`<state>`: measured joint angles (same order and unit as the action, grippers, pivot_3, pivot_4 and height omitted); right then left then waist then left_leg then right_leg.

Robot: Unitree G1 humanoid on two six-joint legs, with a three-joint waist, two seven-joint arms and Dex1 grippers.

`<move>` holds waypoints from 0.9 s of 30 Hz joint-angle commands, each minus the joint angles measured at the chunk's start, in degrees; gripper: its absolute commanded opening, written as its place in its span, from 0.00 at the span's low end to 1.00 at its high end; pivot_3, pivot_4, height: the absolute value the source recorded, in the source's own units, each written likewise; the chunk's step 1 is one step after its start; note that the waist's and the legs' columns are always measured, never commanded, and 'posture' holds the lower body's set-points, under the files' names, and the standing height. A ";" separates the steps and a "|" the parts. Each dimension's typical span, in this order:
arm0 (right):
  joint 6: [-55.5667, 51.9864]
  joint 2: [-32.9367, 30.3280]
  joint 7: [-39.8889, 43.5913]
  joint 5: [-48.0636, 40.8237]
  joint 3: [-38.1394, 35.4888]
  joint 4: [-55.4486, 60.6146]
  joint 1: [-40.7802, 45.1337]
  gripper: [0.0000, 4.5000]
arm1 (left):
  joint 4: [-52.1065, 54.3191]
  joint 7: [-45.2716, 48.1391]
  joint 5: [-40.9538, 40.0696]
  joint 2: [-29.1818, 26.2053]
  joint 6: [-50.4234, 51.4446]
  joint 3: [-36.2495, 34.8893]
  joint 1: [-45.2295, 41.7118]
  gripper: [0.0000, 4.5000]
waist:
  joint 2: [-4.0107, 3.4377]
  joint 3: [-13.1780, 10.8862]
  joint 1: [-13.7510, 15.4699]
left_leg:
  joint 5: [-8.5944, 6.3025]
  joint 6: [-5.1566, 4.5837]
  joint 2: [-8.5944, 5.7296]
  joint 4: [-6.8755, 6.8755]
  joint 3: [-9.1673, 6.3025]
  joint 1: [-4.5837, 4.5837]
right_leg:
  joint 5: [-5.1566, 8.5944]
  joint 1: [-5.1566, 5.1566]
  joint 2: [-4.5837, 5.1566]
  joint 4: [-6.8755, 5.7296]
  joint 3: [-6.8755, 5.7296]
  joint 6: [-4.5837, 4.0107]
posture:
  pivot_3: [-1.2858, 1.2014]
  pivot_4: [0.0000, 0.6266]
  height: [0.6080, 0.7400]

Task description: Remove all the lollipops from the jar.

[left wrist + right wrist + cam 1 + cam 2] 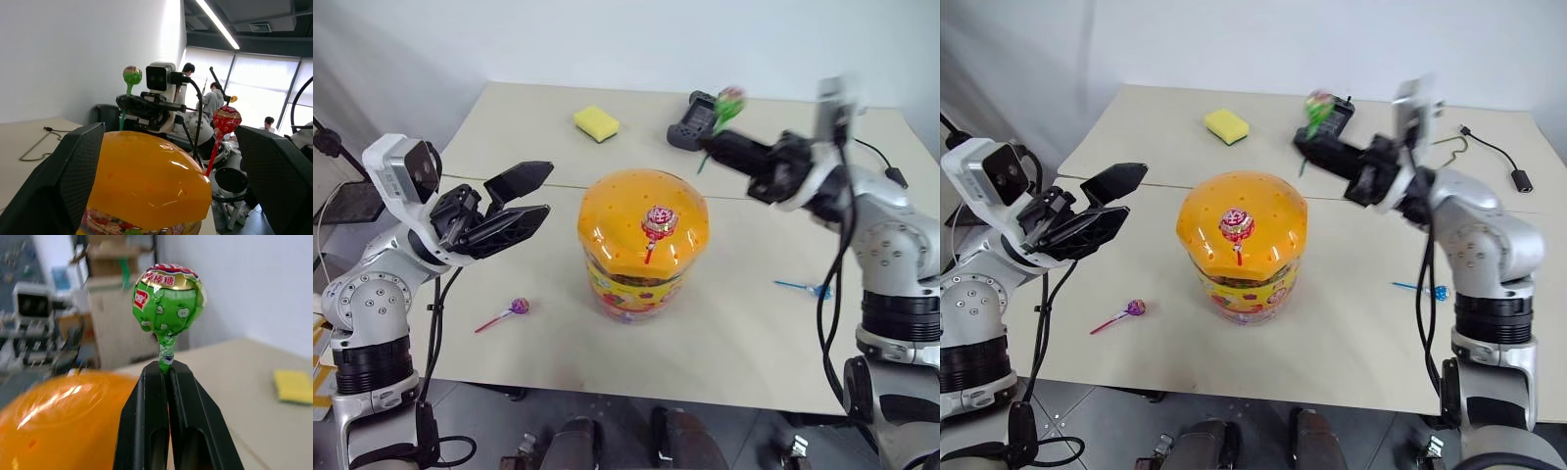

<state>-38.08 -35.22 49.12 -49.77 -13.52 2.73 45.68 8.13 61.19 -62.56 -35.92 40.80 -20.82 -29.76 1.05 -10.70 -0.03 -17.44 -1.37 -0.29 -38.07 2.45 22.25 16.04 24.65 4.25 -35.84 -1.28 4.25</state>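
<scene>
The right gripper is clamped on the stick of the green lollipop, just under the wrapped head, holding it in the air beyond the far right side of the jar. The candy is light and hard, its foil slippery, and the thin stick is stiff enough to be pinched; the stick close under the head is the sensible place to take it, as here. The right arm reaches forward and inward over the table, raised above the jar's orange lid, though its outline is smeared, so the exact wrist angle is hard to read.

The left gripper stands wide open and empty, just left of the jar, level with the lid, fingers pointing right toward it as if to steady the tub.

The red-pink lollipop stands in the lid, the only one left in the jar. The purple lollipop lies near left of the jar, the blue lollipop to its right. A yellow sponge sits far back
</scene>
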 commanded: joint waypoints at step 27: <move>35.55 -28.16 15.64 35.79 -6.83 -22.54 -46.52 0.39 | 3.40 19.85 14.23 -10.98 -12.97 7.30 4.69 1.00 | -0.08 -0.03 -0.78 | -0.26 -0.46 0.06 0.13 0.93 -0.92 | -0.06 -0.54 0.05 0.30 0.40 0.07 | 0.52 0.24 1.00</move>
<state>-3.95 -63.43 64.22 -13.29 -19.04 -20.12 -1.84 10.04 80.92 -47.99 -45.90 28.64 -11.42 -25.53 0.97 -10.73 -0.81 -17.71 -1.83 -0.22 -37.94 3.38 21.33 15.97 24.10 4.30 -35.54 -0.89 4.31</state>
